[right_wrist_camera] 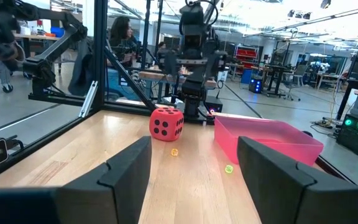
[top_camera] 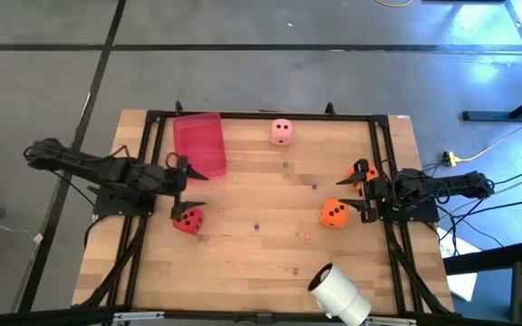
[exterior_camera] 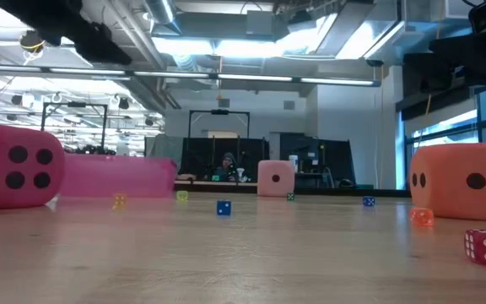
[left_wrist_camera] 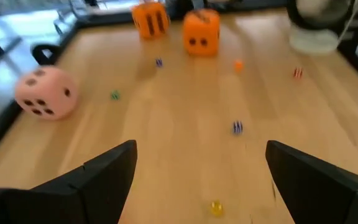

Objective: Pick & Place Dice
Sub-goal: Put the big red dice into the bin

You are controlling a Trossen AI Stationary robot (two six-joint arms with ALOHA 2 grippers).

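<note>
Dice [top_camera: 334, 214] loose (jaws wide, empty)

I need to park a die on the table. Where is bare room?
Freest: the wood between the red die and the orange die, bar a few tiny dice. Crowded: by the pink tray near the left gripper, and around the right gripper.

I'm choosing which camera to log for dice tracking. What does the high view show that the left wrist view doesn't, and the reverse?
Only the high view shows the red die, the red tray, both arms, and the right gripper.

Only the left wrist view shows the pink die's four-pip face and the left gripper open over bare wood.

Both show the pink die, two orange dice, and the white roll.
</note>
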